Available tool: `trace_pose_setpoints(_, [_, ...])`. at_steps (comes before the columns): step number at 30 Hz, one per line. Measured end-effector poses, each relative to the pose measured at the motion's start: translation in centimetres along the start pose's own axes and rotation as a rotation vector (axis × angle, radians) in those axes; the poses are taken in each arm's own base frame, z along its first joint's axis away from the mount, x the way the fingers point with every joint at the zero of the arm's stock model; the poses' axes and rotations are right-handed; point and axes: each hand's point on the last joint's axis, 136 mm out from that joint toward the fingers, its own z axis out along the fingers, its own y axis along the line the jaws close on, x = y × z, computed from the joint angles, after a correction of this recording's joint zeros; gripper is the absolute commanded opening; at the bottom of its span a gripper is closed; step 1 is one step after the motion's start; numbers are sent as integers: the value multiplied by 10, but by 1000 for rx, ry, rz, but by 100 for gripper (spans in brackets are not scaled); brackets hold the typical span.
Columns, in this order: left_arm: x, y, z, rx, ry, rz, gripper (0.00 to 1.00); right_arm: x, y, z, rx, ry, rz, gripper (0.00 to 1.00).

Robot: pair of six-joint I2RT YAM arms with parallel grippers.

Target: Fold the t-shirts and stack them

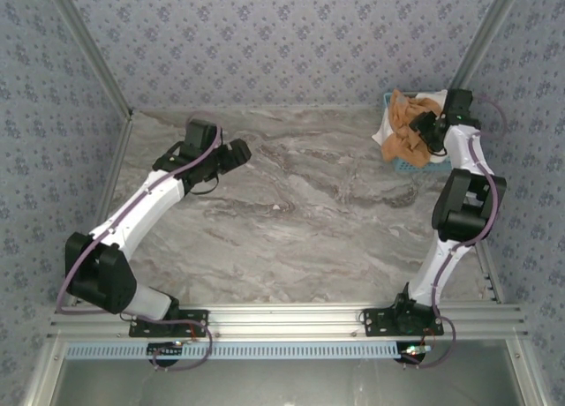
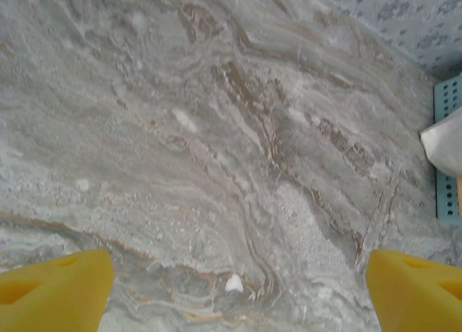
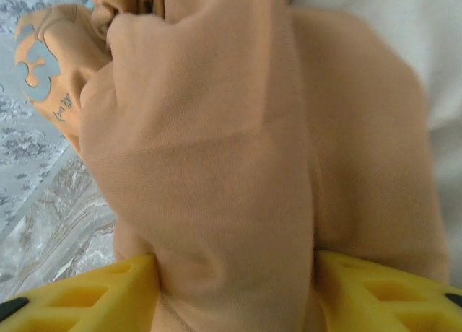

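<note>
The tan-orange t-shirt [image 1: 406,124] lies bunched in a light-blue basket [image 1: 408,166] at the far right of the table, with the white t-shirt [image 1: 386,134] under it. My right gripper [image 1: 430,128] is down in the basket. In the right wrist view its yellow fingers [image 3: 94,296] press from both sides on a thick fold of the tan-orange t-shirt [image 3: 216,166], and the white t-shirt [image 3: 404,29] shows behind. My left gripper [image 1: 240,152] hangs open over bare marble left of centre, with nothing between its fingers [image 2: 58,289].
The basket [image 2: 447,101] stands against the back right corner by the metal frame post [image 1: 481,44], white cloth [image 2: 444,141] spilling over its rim. Patterned walls close off the back and sides. The marble table [image 1: 309,212] stretches between the arms.
</note>
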Motion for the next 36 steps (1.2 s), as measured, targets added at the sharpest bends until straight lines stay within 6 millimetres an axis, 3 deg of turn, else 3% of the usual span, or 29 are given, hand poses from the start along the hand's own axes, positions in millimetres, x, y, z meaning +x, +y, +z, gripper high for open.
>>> trace_pose_setpoints(3, [11,3,-4,0,27,-6,85,0,3,8,-20,18,7,15])
trace_pose_setpoints(6, [14,3,-9,2,32,-11,81,-2,7,6,-35,15,2,0])
trace_pose_setpoints(9, [14,4,-14,2,30,-14,79,-8,18,-7,-64,-20,-23,0])
trace_pose_setpoints(11, [14,4,-16,0,27,-13,78,-12,35,-27,-96,-62,-57,0])
trace_pose_setpoints(14, [13,5,-17,-7,23,-13,76,-22,83,-78,-195,-168,-133,0])
trace_pose_setpoints(19, [11,12,-17,-59,18,-9,77,-26,197,-214,-496,-390,-294,0])
trace_pose_setpoints(22, [1,13,-15,-92,1,-8,79,-7,254,-287,-693,-469,-388,0])
trace_pose_setpoints(24, [-7,15,-17,-115,-18,-11,80,23,284,-319,-803,-465,-454,0])
trace_pose_setpoints(25, [-11,17,-19,-125,-27,-15,80,36,293,-326,-834,-447,-478,0])
trace_pose_setpoints(28, [-23,26,-25,-162,-50,-39,81,102,316,-322,-903,-332,-568,0])
trace_pose_setpoints(31, [-30,38,-31,-199,-59,-64,81,191,309,-272,-886,-115,-644,0])
trace_pose_setpoints(33, [-31,48,-35,-229,-58,-77,81,259,290,-226,-826,71,-694,25])
trace_pose_setpoints(36, [-26,58,-42,-246,-51,-84,81,346,254,-174,-719,342,-757,53])
